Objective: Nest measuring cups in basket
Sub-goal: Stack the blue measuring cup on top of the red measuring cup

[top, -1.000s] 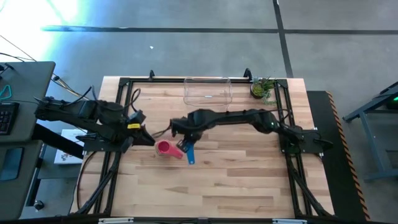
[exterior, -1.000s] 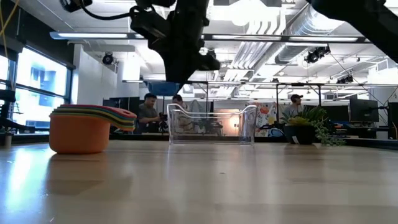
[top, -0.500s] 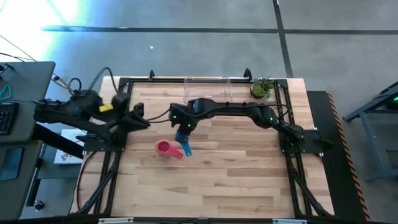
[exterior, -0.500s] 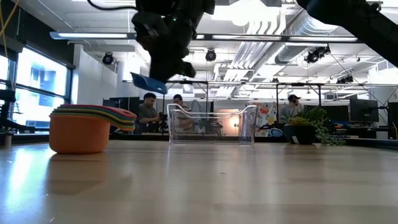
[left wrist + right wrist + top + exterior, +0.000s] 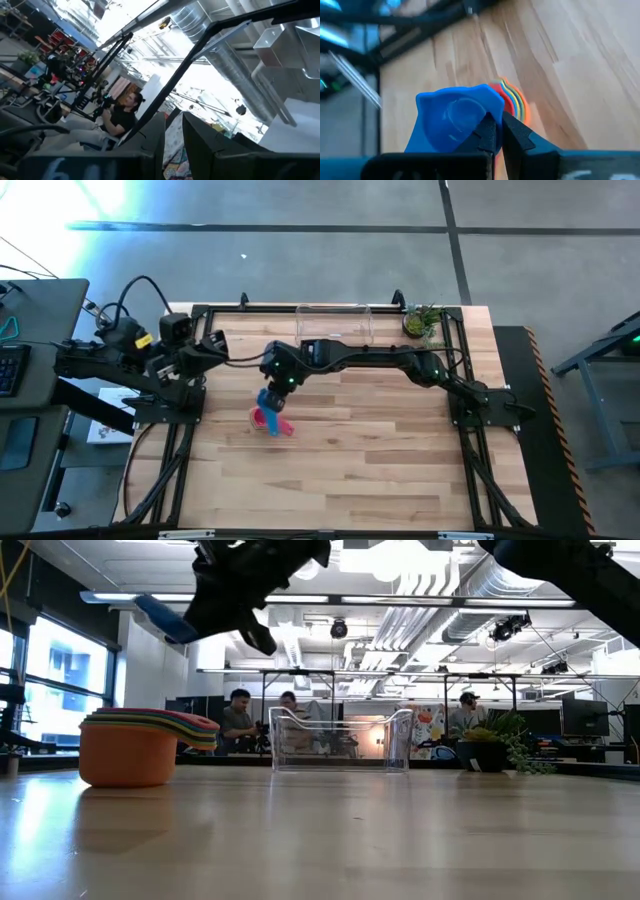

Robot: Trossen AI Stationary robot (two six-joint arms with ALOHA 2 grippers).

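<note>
Overhead, the right claw [image 5: 268, 385] pinches the blue cup [image 5: 270, 400] directly above the stack of nested cups [image 5: 264, 418] on the wooden worktop [image 5: 380, 470]. The clear basket [image 5: 334, 325] sits well beyond that claw at the far edge, with nothing visible inside, and a potted plant [image 5: 423, 321] stands beside it. The left claw [image 5: 212, 345] is drawn back over the worktop's left side, apart from the cups.

At table height, the blue cup [image 5: 166, 618] hangs tilted in the air above the stack [image 5: 140, 745], whose orange cup is outermost with coloured rims layered inside. The basket [image 5: 340, 740] shows no cup in it.

From the left wrist, the fingers [image 5: 200, 145] point up at the ceiling, slightly parted, holding nothing.

From the right wrist, the fingers [image 5: 517, 132] are pressed together on the blue cup [image 5: 452, 122], with the stack [image 5: 512, 102] just beyond it.
</note>
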